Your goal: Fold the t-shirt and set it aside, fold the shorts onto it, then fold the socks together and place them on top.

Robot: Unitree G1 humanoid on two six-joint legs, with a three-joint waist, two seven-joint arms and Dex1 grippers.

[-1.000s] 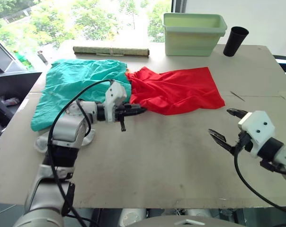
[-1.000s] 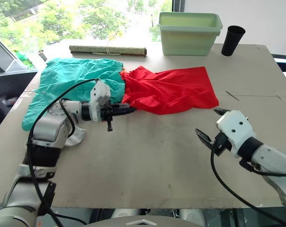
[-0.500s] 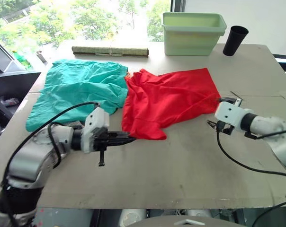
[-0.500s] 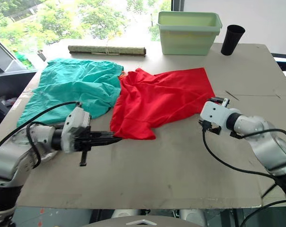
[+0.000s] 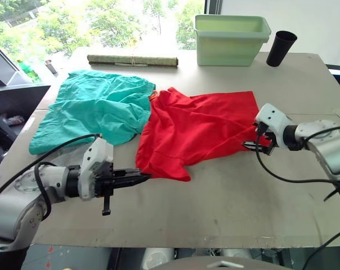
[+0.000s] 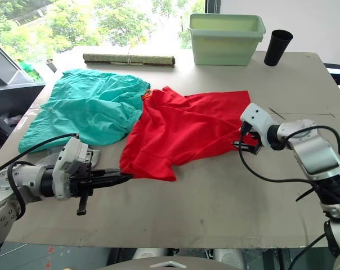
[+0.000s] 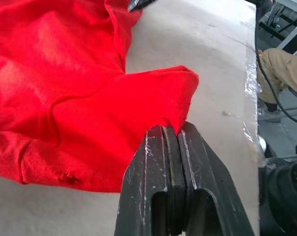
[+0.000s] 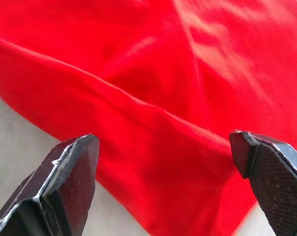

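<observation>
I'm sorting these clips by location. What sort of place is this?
Probably an indoor lab or test room, not a home: a bare board table by a window onto trees, with loose cables, a green bin and laundry laid out.

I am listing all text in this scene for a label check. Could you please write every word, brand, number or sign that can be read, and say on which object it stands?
None can be read.
The t-shirt: plain red cloth, no print or label showing.
The shorts: plain teal cloth, no lettering.
The green bin, the black cup and the rolled mat: no markings visible.
The left end effector and the right end effector: bare black fingers, no text.
</observation>
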